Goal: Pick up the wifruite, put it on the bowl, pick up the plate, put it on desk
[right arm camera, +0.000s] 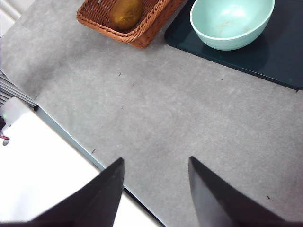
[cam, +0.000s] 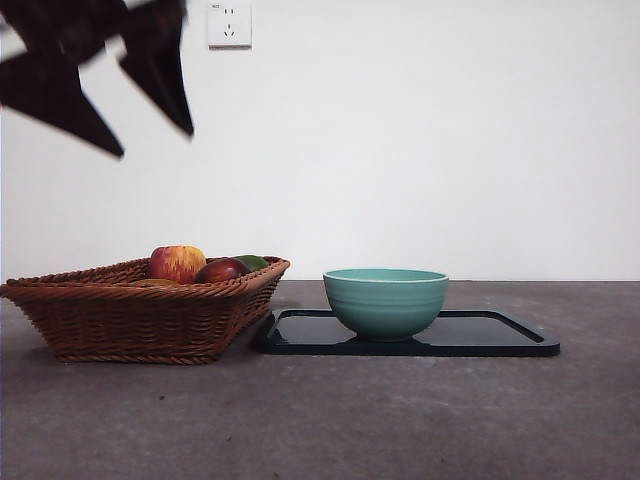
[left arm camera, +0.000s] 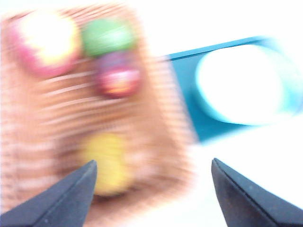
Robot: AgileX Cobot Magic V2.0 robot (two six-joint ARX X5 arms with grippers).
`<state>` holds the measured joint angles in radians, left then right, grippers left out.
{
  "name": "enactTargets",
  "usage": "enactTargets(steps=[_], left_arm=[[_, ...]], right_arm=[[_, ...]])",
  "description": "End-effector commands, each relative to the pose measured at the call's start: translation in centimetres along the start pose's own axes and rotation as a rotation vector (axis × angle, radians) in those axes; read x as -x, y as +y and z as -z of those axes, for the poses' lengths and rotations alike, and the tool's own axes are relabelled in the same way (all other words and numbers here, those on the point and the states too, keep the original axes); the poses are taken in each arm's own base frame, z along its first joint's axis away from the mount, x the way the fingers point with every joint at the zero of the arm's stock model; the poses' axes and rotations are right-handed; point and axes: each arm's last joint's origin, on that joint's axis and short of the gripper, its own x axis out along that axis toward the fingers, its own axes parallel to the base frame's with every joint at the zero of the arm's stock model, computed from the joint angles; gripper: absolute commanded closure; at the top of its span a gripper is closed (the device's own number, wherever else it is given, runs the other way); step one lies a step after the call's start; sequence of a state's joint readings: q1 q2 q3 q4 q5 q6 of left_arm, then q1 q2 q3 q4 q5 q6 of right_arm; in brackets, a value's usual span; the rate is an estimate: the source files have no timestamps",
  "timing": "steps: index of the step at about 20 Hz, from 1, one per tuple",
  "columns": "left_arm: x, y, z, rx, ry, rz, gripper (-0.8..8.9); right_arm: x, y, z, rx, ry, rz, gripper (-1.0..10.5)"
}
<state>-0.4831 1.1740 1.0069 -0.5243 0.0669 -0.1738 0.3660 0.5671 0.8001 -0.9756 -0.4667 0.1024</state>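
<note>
Left gripper (left arm camera: 151,189) hangs high above the basket (cam: 140,315), jaws wide apart, nothing in them; in the front view it shows as dark points at the top left. Its wrist view is badly blurred. Right gripper (right arm camera: 154,187) waits over the near desk (cam: 400,420) by the edge, jaws apart, empty. Wifruite (right arm camera: 125,13) lies in the basket, at its near end, brown and oval. In the basket too, farther back: a red-yellow apple (cam: 177,263), a dark red fruit (cam: 221,270), a green fruit (cam: 252,262). Bowl (cam: 385,302) stands upright and empty on the left part of a dark tray (cam: 500,335), just right of the basket. Basket and tray touch or nearly so; cannot tell. Wall socket (cam: 229,23) behind.
</note>
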Motion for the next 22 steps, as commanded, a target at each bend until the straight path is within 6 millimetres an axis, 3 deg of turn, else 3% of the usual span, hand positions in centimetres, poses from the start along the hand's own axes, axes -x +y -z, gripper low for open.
enactTargets(steps=[1, 4, 9, 22], left_arm=[[3.0, -1.0, 0.0, -0.023, -0.032, 0.116, 4.3], [6.2, -1.4, 1.0, -0.038, -0.026, 0.228, 4.32], [8.9, -1.6, 2.6, -0.081, 0.02, 0.35, 4.39], [9.6, -1.5, 3.9, -0.158, 0.111, 0.396, 4.4]], right_arm=[[0.1, 0.1, -0.3, 0.009, -0.014, 0.0, 7.3], [0.1, 0.1, -0.4, 0.009, -0.018, 0.016, 7.3], [0.1, 0.1, -0.4, 0.008, -0.017, 0.017, 7.3], [0.1, 0.1, -0.3, -0.019, -0.017, 0.017, 7.3]])
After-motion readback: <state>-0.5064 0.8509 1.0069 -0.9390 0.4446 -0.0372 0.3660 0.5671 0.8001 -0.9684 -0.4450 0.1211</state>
